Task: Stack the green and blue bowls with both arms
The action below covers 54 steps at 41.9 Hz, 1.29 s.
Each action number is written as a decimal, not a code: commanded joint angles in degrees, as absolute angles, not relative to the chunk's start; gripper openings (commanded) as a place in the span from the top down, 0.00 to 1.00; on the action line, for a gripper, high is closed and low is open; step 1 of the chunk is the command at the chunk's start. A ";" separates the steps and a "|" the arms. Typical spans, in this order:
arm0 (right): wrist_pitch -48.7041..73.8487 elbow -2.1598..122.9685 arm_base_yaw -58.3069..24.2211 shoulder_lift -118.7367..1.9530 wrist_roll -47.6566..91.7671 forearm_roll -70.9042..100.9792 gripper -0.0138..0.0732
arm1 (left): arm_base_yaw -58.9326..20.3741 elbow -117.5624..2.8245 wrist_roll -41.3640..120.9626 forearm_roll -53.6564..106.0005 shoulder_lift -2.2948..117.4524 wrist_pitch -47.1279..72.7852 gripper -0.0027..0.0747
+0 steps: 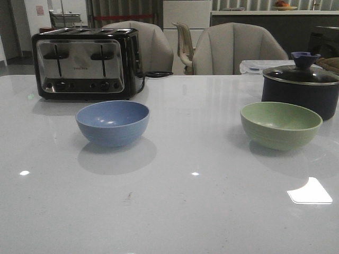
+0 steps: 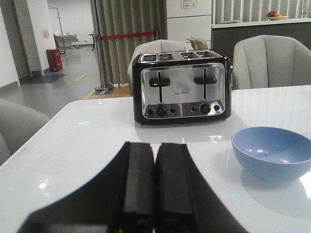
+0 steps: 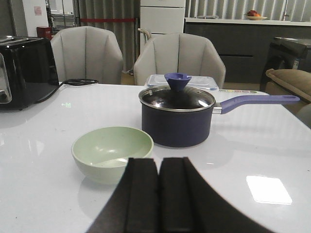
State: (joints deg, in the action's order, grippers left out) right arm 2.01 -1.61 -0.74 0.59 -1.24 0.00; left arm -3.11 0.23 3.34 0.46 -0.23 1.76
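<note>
Front view: blue bowl [image 1: 112, 123] centre-left, green bowl [image 1: 280, 125] right of frame beside a dark pot [image 1: 300, 90], well apart, neither held; left gripper [image 2: 154, 187] and right gripper [image 3: 159, 194] both pressed together, so each should spread before taking a rim.

The black two-fingered right hand [image 3: 159, 194] has its fingers pressed together, empty, above the glossy white bench [image 3: 272, 145]. Just beyond it sits the pale sage green round bowl [image 3: 112, 151], upright and empty. Near that bowl stands a dark lidded saucepan with a purple handle [image 3: 178, 116].
</note>
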 commanded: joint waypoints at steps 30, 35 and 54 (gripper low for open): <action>-5.49 -1.56 -0.41 1.76 -1.06 -0.73 0.79 | -3.06 1.48 2.90 0.50 -1.42 -3.44 0.84; -7.03 -0.63 -0.41 1.76 -1.06 -0.73 0.79 | -3.06 1.07 2.90 0.50 -1.42 -6.27 0.84; 16.48 28.83 -0.41 -8.40 -1.06 -0.73 0.79 | -3.06 -26.70 2.90 2.96 6.35 6.61 0.84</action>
State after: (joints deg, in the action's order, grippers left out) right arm 16.27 22.47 -0.74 -3.81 -1.24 0.00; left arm -3.11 -19.77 3.34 2.19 2.40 6.44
